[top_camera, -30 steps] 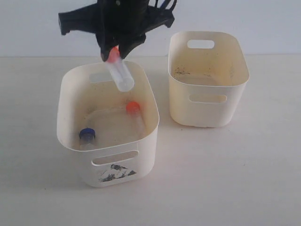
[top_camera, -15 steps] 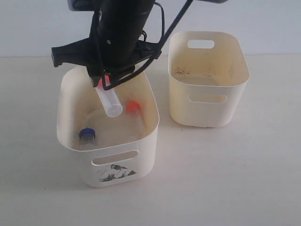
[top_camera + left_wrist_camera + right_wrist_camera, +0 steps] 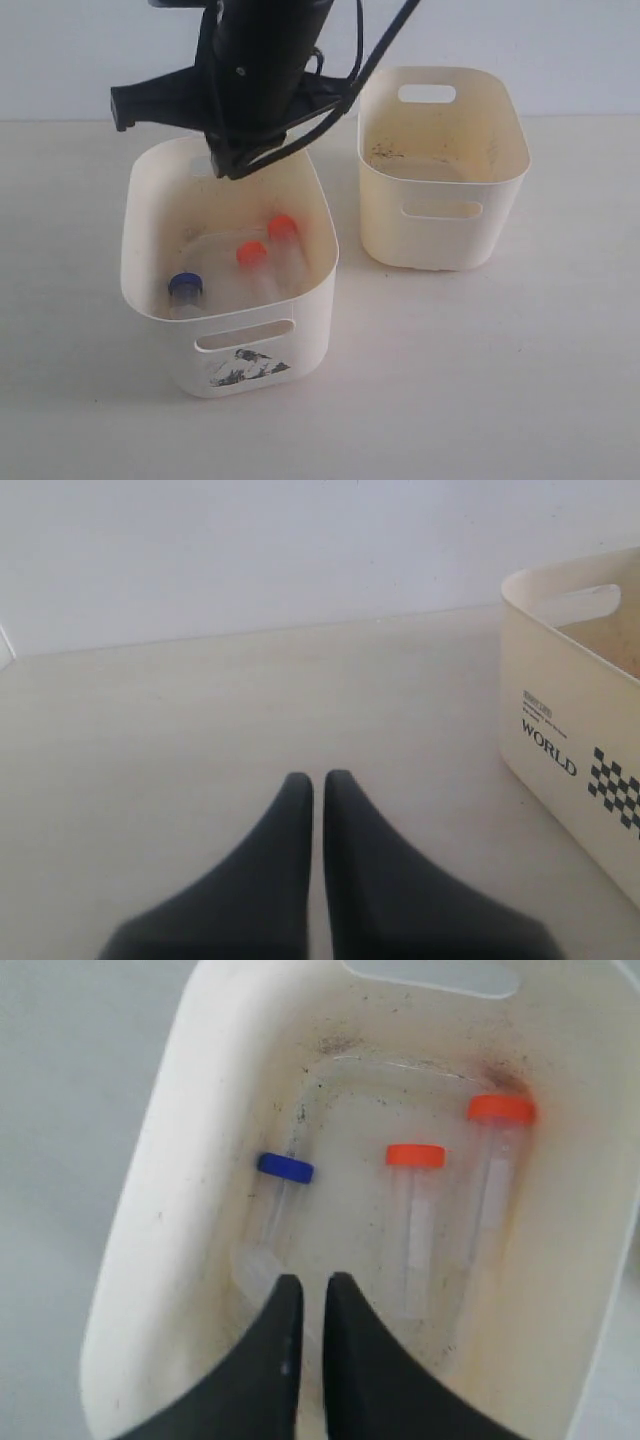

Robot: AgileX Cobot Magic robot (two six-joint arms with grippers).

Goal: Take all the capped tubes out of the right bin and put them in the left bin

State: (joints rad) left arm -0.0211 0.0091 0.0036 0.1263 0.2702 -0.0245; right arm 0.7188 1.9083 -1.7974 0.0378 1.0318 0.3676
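Right pincer point(image 3: 313, 1282): black fingers drawn almost together, only a slit between the tips, nothing clamped; it hung over one end of the left bin.
Blue-capped tube point(image 3: 285, 1167): small clear plastic tube with a blue screw cap, the closest to the fingertips, on the bin floor just beyond them.
Orange-capped tubes point(image 3: 415, 1156) point(image 3: 500, 1110): two small clear plastic tubes with orange-red screw caps, side by side, off to one side of the tips, untouched.
Left bin point(image 3: 160, 1210): larger off-white rounded-rectangular plastic bin, directly below the right pincer, holding all three tubes; black smudged sticker point(image 3: 248, 368) on the wall farthest from it.
Right bin point(image 3: 440, 215): smaller cream plastic bin, dark specks inside, beside the left bin, well apart from the right pincer.
Left pincer point(image 3: 318, 778): black fingertips together, empty, above the pale tabletop point(image 3: 200, 710).
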